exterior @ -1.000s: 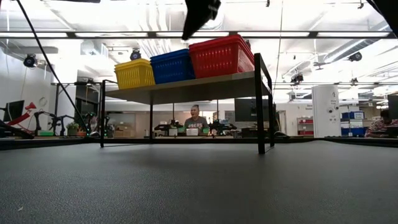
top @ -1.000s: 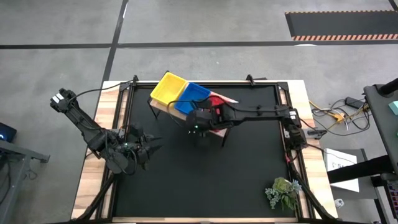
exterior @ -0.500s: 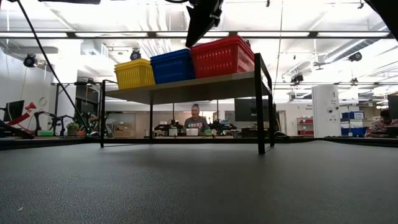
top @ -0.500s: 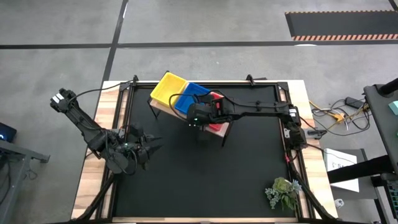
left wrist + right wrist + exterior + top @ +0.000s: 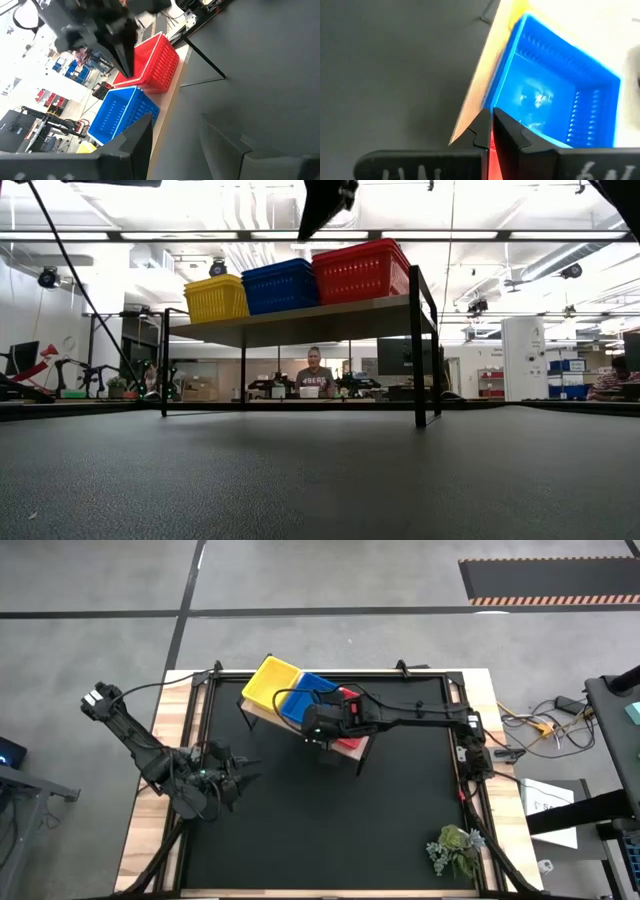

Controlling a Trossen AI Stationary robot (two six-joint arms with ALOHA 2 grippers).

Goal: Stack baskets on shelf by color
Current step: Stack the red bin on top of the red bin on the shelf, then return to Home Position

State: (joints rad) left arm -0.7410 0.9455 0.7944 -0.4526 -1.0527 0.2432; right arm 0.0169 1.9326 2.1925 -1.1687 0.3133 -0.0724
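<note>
Hidden: right arm covers much of the red basket stack [image 5: 350, 740] in the high view.
Right gripper [image 5: 491, 122]: fingers pressed together, holding the red basket's wall, above the seam between the blue basket stack [image 5: 555, 100] and the red one.
Low view only: yellow basket stack [image 5: 216, 298], blue, red side by side on the shelf [image 5: 300, 323]; black legs, a person seated beyond.
Left gripper [image 5: 172, 137]: fingers apart, empty, well away from the shelf.
Texture: ribbed plastic mesh walls, pale wooden plank.
</note>
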